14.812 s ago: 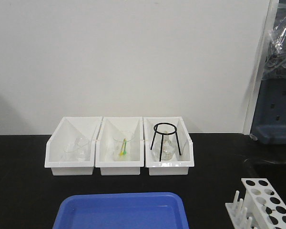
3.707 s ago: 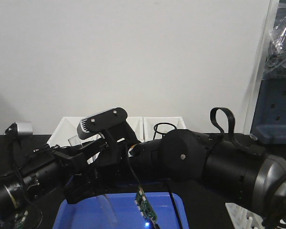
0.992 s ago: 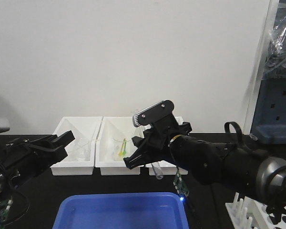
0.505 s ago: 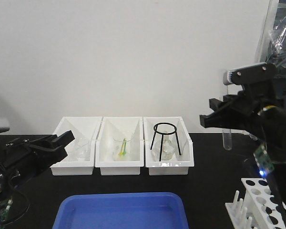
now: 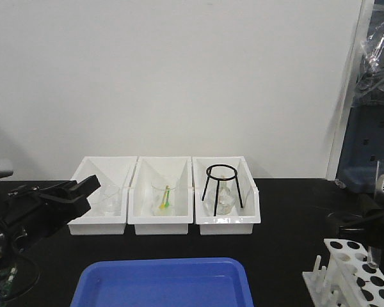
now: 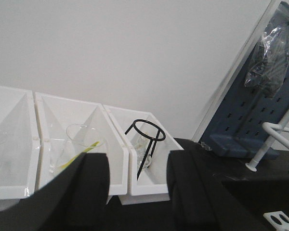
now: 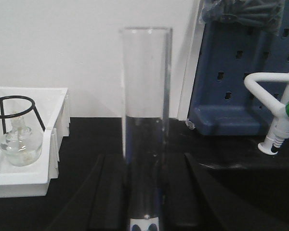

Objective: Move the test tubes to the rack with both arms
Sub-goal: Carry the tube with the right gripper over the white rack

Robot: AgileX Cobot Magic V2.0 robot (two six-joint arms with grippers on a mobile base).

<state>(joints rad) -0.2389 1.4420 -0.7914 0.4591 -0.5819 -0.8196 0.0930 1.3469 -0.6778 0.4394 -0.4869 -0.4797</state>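
A clear test tube [image 7: 145, 96] stands upright between the dark fingers of my right gripper [image 7: 145, 202], which is shut on it. Its lower end sits just over the white rack [image 7: 144, 225], whose holes show at the bottom edge. In the front view the rack [image 5: 355, 268] is at the bottom right. The tube [image 5: 374, 254] hangs over it, and my right gripper [image 5: 373, 217] is partly cut off by the frame edge. My left gripper [image 5: 88, 186] is at the far left, open with nothing in it, pointing toward the bins. The left wrist view also shows it [image 6: 137, 187] open.
Three white open-fronted bins [image 5: 161, 220] line the back of the black table, holding beakers [image 5: 109, 199], a beaker with a yellow-green stick [image 5: 165, 195] and a black tripod ring [image 5: 222, 185] over a flask. A blue tray [image 5: 163, 284] is at the front. A blue pegboard [image 5: 371, 147] stands at right.
My right arm has swung right with the test tube, from beside the bins to over the rack. The left arm has come into view and opened its gripper.
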